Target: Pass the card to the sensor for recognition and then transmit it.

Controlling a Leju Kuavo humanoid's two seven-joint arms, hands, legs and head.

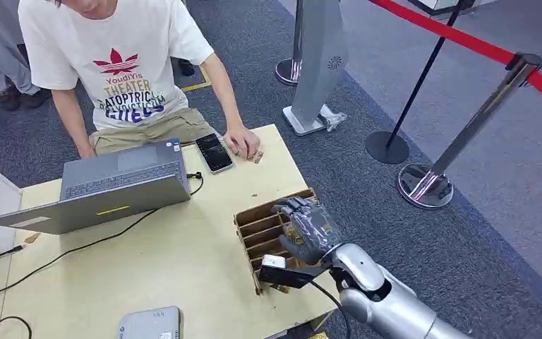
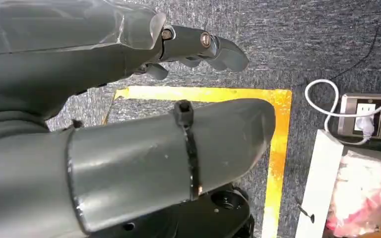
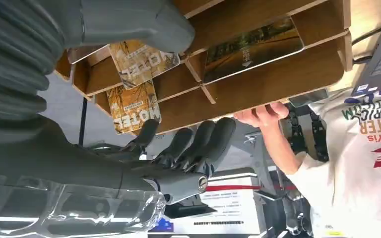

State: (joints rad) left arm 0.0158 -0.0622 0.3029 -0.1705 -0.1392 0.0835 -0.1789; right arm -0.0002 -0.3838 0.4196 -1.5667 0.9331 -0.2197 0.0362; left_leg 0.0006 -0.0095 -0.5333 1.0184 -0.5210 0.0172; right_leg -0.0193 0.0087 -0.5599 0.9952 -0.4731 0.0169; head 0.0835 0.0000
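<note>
We see the right hand [image 1: 309,229] poised over the slotted wooden rack [image 1: 254,227] on the bench [image 1: 183,261], fingers apart and holding nothing. In the right wrist view, three cards stand in the slots: two marked "MOTEL" [image 3: 138,59] [image 3: 131,105] and one darker card [image 3: 250,48]. We judge each card light, stiff and slick, best pinched at its exposed edge. The left hand [image 2: 198,47] hangs over the floor, fingers loosely extended. Two people [image 1: 123,63], one laptop [image 1: 113,187] and one phone [image 1: 214,152] share the scene.
</note>
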